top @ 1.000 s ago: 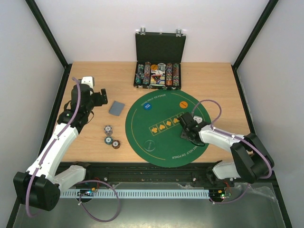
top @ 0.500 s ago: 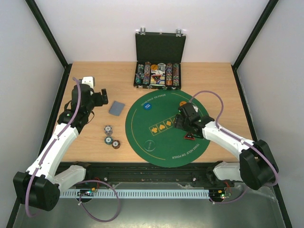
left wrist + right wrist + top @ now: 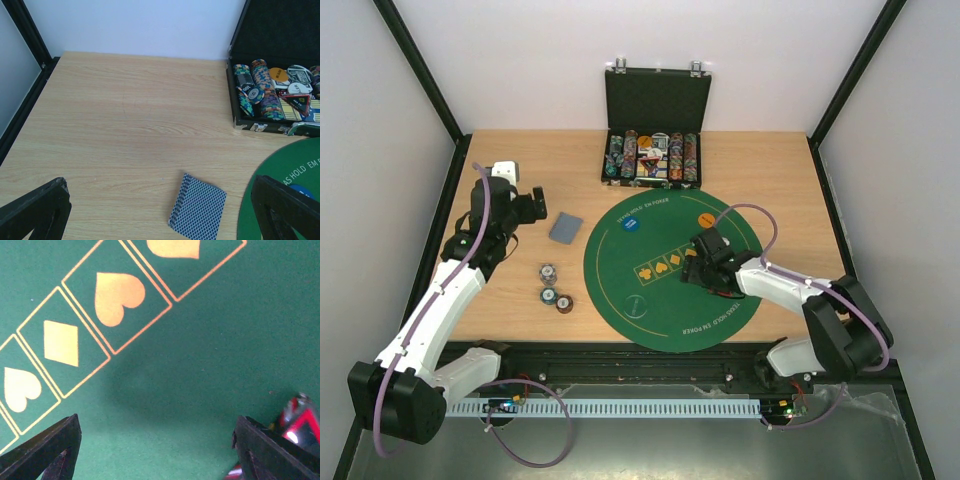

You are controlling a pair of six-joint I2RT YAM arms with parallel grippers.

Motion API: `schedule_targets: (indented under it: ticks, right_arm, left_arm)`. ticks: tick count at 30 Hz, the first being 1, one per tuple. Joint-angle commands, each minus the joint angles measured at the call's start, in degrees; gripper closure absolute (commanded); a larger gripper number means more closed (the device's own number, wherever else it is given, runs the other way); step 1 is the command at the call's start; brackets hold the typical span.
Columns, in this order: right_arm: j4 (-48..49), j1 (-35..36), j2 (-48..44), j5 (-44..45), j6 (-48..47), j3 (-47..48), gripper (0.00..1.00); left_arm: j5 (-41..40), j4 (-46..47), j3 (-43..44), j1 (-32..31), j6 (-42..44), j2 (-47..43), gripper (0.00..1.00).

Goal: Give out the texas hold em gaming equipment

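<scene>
A grey-blue-backed deck of cards [image 3: 565,228] [image 3: 197,208] lies on the wood just left of the round green mat [image 3: 660,300]. Three striped poker chips [image 3: 552,285] sit further forward, left of the mat. A blue button [image 3: 634,224] and an orange button [image 3: 704,218] rest on the mat's far part. My left gripper [image 3: 528,205] [image 3: 160,202] hovers open left of the deck, holding nothing. My right gripper [image 3: 702,262] [image 3: 155,440] stands open low over the mat by the printed suit boxes. The black-and-red triangular marker [image 3: 299,422] lies on the mat just outside its right finger.
The black hinged case [image 3: 653,95] [image 3: 280,25] stands open at the back with rows of chips, a triangular piece and other pieces inside. Black frame posts run along both table sides. Bare wood stretches left of and behind the deck.
My right gripper has opened wide and let go of the triangular marker, which now lies on the mat, and it has shifted slightly towards the suit boxes. The left arm has not moved.
</scene>
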Motion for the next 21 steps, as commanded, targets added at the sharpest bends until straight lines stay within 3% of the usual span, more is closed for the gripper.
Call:
schedule_targets:
  ticks: [1, 13, 21]
  right_arm:
    - [0.73, 0.27, 1.53, 1.42, -0.28, -0.85, 0.18]
    - [-3.10, 0.27, -0.39, 6.12, -0.26, -1.12, 0.17]
    - [-6.91, 2.52, 0.36, 9.66, -11.60, 10.73, 0.18]
  left_arm:
    - [-1.04, 0.07, -0.29, -0.32, -0.18, -0.35, 0.00]
    - [-0.95, 0.07, -0.29, -0.27, -0.20, -0.21, 0.01]
    - [3.03, 0.59, 1.17, -0.12, -1.34, 1.28, 0.00]
